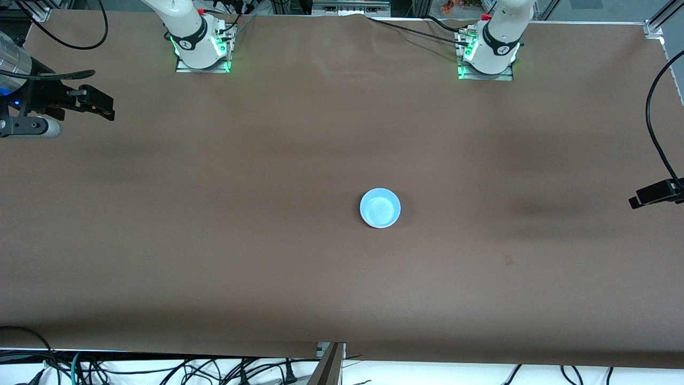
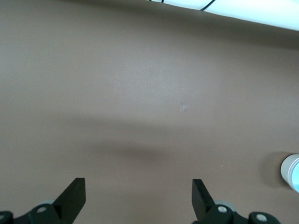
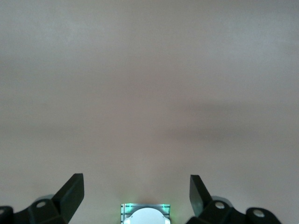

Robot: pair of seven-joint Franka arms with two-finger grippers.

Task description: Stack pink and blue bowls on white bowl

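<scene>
A light blue bowl point(image 1: 380, 208) stands upright near the middle of the table. It also shows at the edge of the left wrist view point(image 2: 292, 172), where a white wall shows below its blue inside. I cannot tell whether that wall is the white bowl under it. No pink bowl is in view. My right gripper point(image 1: 108, 108) hangs open and empty over the right arm's end of the table, and it also shows in the right wrist view point(image 3: 135, 181). My left gripper point(image 1: 636, 202) is open and empty over the left arm's end, and it also shows in the left wrist view point(image 2: 138, 183).
The brown table point(image 1: 214, 224) carries only the bowl. The two arm bases point(image 1: 202, 45) point(image 1: 489, 53) stand along the edge farthest from the front camera. The right arm's base shows in the right wrist view point(image 3: 145, 214). Cables hang past the table's ends.
</scene>
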